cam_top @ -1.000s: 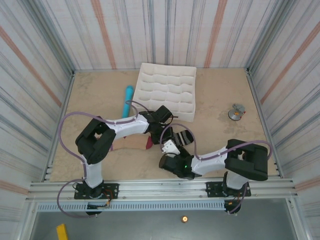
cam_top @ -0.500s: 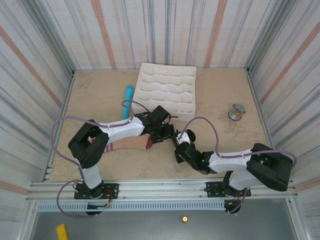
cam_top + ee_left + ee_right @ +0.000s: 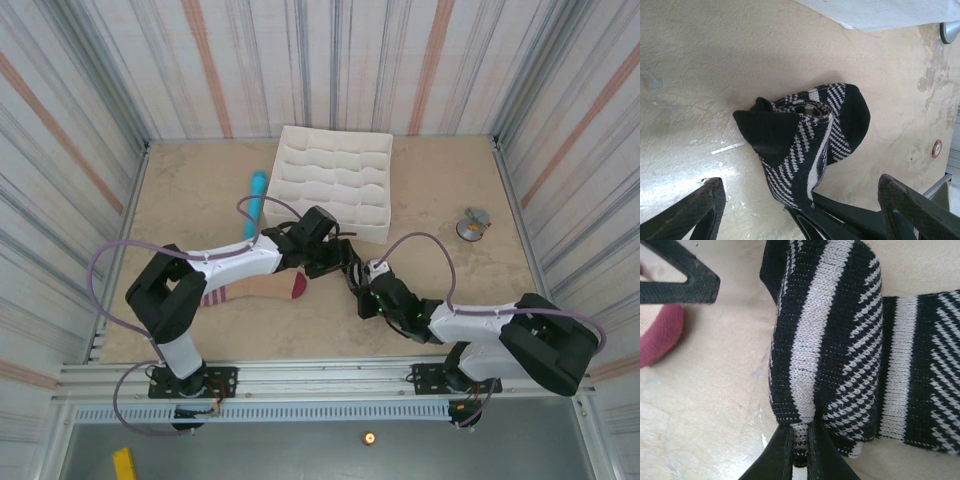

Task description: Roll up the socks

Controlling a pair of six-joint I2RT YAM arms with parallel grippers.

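Right gripper [image 3: 800, 440] tight on black sock [image 3: 840, 340]

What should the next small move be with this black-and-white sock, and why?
Probably lower the left gripper and close it on the black-and-white sock. The right gripper is pinching the sock's folded edge, while the left gripper hangs open above the bundle, not touching it.

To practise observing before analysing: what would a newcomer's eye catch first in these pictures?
The bunched black-and-white sock near the middle of the table, pinched at its edge by the shut right pincer. The left pincer gapes open over it; the beige sock lies flat beside it.
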